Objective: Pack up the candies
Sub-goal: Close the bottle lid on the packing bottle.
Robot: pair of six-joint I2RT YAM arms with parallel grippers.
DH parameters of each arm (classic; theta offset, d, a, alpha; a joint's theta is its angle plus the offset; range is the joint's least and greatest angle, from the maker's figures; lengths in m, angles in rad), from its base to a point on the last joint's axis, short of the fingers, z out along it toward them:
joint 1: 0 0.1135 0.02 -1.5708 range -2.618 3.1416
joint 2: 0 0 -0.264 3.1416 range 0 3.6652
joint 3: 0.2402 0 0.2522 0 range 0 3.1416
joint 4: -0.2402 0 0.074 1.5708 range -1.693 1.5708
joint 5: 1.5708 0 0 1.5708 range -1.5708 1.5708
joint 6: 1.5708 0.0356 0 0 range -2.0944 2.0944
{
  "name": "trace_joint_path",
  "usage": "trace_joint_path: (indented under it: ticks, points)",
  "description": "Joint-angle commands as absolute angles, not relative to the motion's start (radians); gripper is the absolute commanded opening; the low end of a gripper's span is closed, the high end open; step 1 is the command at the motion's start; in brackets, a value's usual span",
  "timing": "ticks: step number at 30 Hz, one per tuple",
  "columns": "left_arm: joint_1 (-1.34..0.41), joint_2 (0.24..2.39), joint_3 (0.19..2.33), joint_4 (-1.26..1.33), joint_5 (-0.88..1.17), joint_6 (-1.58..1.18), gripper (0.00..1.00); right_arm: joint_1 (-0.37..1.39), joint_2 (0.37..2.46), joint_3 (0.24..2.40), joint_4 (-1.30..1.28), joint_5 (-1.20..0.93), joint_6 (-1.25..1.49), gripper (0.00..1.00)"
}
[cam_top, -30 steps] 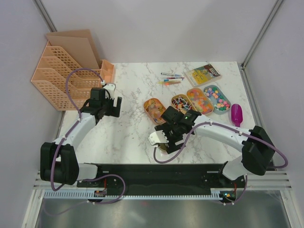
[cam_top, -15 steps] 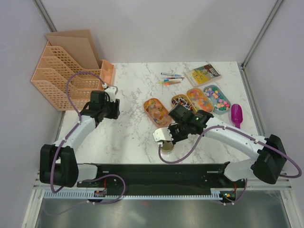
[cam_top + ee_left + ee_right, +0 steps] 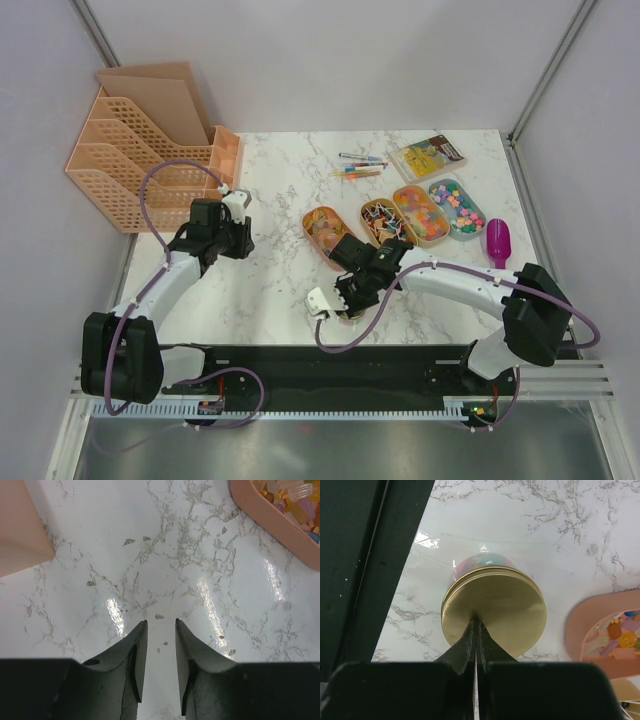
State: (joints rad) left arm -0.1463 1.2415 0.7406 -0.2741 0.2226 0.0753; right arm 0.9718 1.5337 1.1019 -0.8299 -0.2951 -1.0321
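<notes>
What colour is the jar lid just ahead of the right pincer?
Plain metallic gold. The lid shows best in the right wrist view.

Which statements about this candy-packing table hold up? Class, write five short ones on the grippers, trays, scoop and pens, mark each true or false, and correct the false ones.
1. The right gripper is shut, its tips over a gold lid. True.
2. The left gripper holds a candy. False: its fingers stand apart with nothing between them, over bare table.
3. The candies lie in four oval trays set side by side. True.
4. The purple scoop lies inside one of the trays. False: it lies on the table, to the right of the row.
5. The pens lie beyond the trays, toward the far edge. True.
</notes>
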Motion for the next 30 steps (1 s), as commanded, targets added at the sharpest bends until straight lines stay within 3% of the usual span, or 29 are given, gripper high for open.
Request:
trace_joint_path:
  ticks: [1, 10, 21, 30]
  points:
    - [-0.144, 1.220, 0.745, -0.235, 0.247, 0.067, 0.36, 0.974, 1.557, 1.072, -0.825, -0.282, -1.008, 0.00]
    - [-0.143, 1.224, 0.745, -0.230, 0.253, 0.058, 0.36, 0.974, 1.534, 1.239, -0.874, -0.302, -1.003, 0.00]
    - [-0.143, 1.213, 0.736, -0.232, 0.241, 0.064, 0.36, 0.974, 1.658, 1.104, -0.816, -0.273, -1.039, 0.00]
    - [-0.144, 1.235, 0.741, -0.229, 0.261, 0.063, 0.36, 0.950, 1.537, 1.210, -0.888, -0.261, -1.018, 0.00]
